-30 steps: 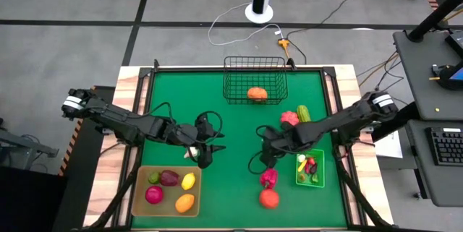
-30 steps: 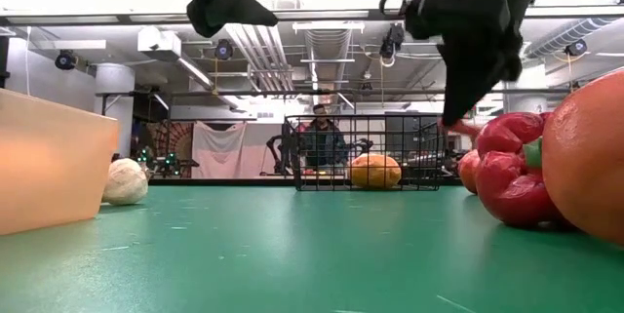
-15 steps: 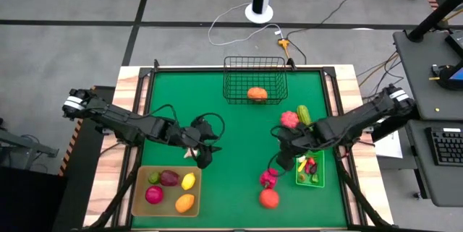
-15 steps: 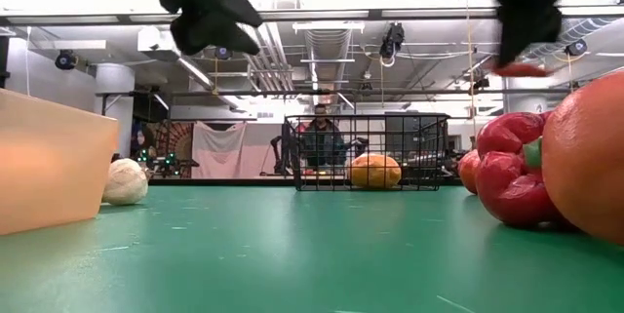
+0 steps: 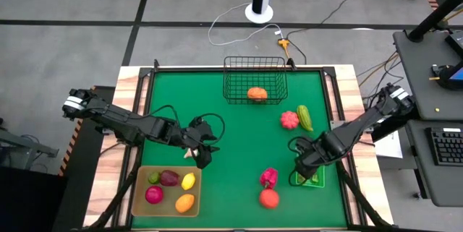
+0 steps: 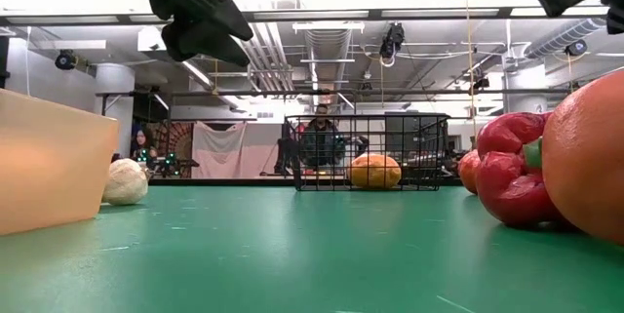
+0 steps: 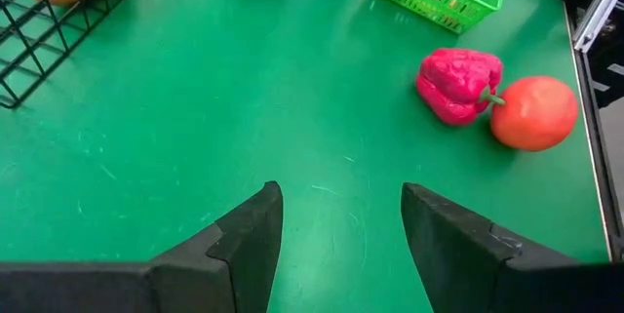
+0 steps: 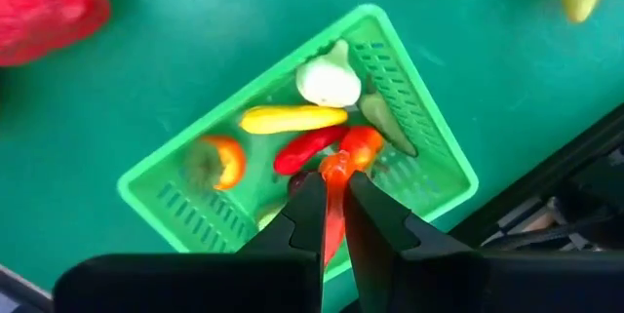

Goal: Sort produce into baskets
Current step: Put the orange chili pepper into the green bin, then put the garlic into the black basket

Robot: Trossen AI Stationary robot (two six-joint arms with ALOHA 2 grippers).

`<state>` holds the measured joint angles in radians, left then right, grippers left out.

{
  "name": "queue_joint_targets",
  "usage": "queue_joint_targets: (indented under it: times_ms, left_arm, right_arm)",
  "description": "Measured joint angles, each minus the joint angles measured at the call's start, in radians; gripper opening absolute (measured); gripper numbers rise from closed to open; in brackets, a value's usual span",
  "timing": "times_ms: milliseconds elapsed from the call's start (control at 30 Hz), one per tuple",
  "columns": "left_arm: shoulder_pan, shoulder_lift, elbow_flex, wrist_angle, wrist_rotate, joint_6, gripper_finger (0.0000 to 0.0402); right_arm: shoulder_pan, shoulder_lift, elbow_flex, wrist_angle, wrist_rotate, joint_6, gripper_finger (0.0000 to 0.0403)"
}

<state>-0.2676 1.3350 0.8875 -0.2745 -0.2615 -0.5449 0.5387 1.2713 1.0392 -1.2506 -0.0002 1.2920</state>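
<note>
My right gripper (image 8: pixel 332 217) hangs over the bright green bin (image 8: pixel 419 118), shut on a small red chilli (image 8: pixel 334 178). The bin (image 5: pixel 315 180) holds several small pieces. My left gripper (image 7: pixel 341 225) is open above the mat at middle left (image 5: pixel 200 154), beside a cream ball (image 6: pixel 125 181) that rests on the mat. A pink pepper (image 5: pixel 268 178) and an orange-red tomato (image 5: pixel 269 199) lie on the mat near the front. The black wire basket (image 5: pixel 255 73) holds an orange pumpkin (image 5: pixel 256 93). The tan tray (image 5: pixel 142 204) holds several fruits. My right gripper pinches the red chilli between its two fingers, with the chilli's end (image 8: pixel 336 165) showing past the fingertips (image 8: pixel 310 206). The fingers come from above, pointing down. The chilli is lifted clear, above the green bin's contents.
A pink-red piece (image 5: pixel 289 119) and a green cucumber (image 5: pixel 304 116) lie at right, behind the bin. Open mat stretches between the two arms (image 5: pixel 239 138). The table's wooden rim (image 5: pixel 130 87) frames the mat. A person sits beyond the basket in the low view (image 6: pixel 322 137).
My right gripper has carried the red chilli from the table's middle toward its right and near edges, rising a little and turning to point down, and now hangs over the green bin. My left gripper has tipped slightly in place, staying open.
</note>
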Motion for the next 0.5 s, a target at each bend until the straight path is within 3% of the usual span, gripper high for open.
queue_joint_targets:
  times_ms: [500]
  left_arm:
    - [0.0,0.0,0.0,-0.007,0.002,-0.019,0.0192]
  right_arm:
    - [0.0,0.0,-0.03,0.003,0.0,0.017,0.0124]
